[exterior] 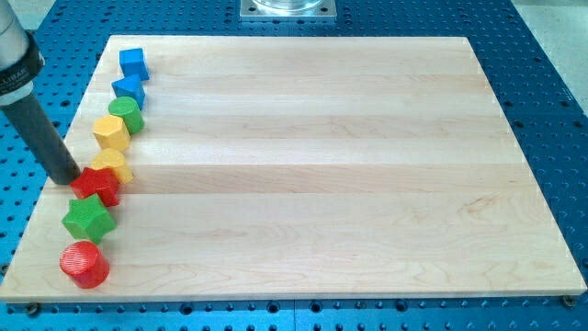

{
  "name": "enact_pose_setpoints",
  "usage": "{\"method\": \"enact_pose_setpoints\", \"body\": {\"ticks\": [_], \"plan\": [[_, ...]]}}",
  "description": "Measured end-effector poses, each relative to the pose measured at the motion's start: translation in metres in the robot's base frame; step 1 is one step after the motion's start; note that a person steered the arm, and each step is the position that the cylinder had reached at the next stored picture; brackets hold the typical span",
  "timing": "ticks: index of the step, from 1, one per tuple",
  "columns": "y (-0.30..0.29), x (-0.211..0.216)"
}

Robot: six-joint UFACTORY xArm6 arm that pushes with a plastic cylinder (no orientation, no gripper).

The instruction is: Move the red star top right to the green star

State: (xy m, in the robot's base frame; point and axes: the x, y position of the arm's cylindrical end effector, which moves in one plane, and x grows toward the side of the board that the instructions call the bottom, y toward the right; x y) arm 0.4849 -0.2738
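Observation:
The red star [97, 184] lies near the board's left edge, touching the top right of the green star [88, 218]. My tip [66, 178] is at the red star's left side, touching or nearly touching it. The rod rises toward the view's top left. A yellow heart [112, 165] sits just above the red star, touching it.
Along the left edge stands a column of blocks: a blue cube [134, 62], a blue block [129, 89], a green cylinder [126, 115], a yellow hexagon [110, 134], the yellow heart, the red star, the green star, and a red cylinder [84, 264] at the bottom. The wooden board [322, 165] lies on a blue perforated table.

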Motion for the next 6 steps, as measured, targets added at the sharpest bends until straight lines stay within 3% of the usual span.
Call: {"method": "enact_pose_setpoints", "body": {"ticks": [1, 4, 5, 6], "plan": [[0.0, 0.019], [0.059, 0.003], [0.048, 0.003], [-0.023, 0.022]]}}
